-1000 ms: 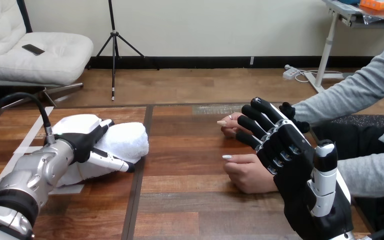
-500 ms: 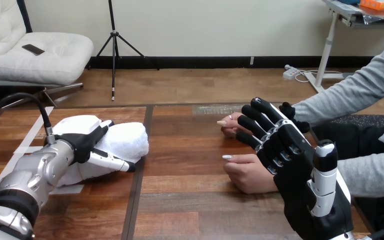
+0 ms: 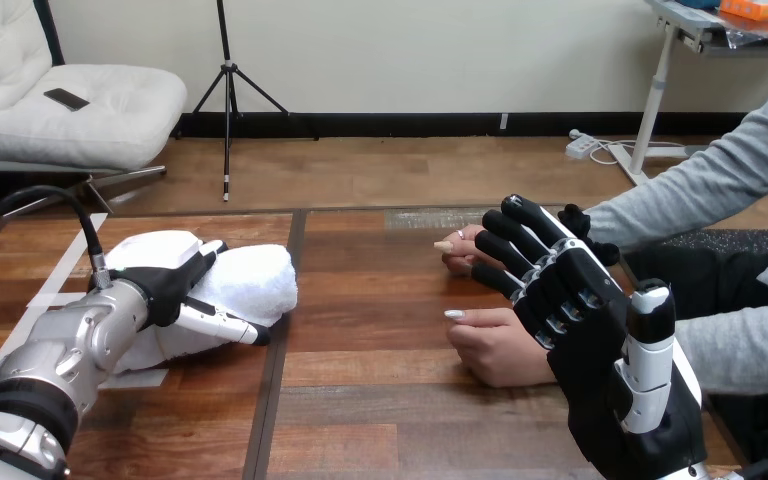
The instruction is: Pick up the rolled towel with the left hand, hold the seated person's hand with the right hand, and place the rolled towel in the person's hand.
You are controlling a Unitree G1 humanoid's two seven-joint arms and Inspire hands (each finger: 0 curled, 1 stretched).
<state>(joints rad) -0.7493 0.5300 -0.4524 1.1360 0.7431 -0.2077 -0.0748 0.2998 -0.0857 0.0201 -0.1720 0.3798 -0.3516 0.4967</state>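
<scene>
Towel point(image 3: 258, 280), rolled, lies on the table point(image 3: 380, 300) at centre left, with the left hand point(image 3: 160, 278) open against it, seemingly ready to lift. At lower right the right hand point(image 3: 585, 320), fingers extended and holding nothing, hovers beside the person's nearer hand point(image 3: 490, 345), likely poised to take it.

My left hand point(image 3: 165, 275) rests open against the rolled towel point(image 3: 255, 280) on the left part of the table point(image 3: 360, 400), fingers spread over its top and thumb along its near side. My right hand point(image 3: 600, 370) stands raised with its fingers straight, just beside the person's nearer hand point(image 3: 495, 345) and in front of the person's farther hand point(image 3: 460, 250). Both of the person's hands rest on the wood.
</scene>
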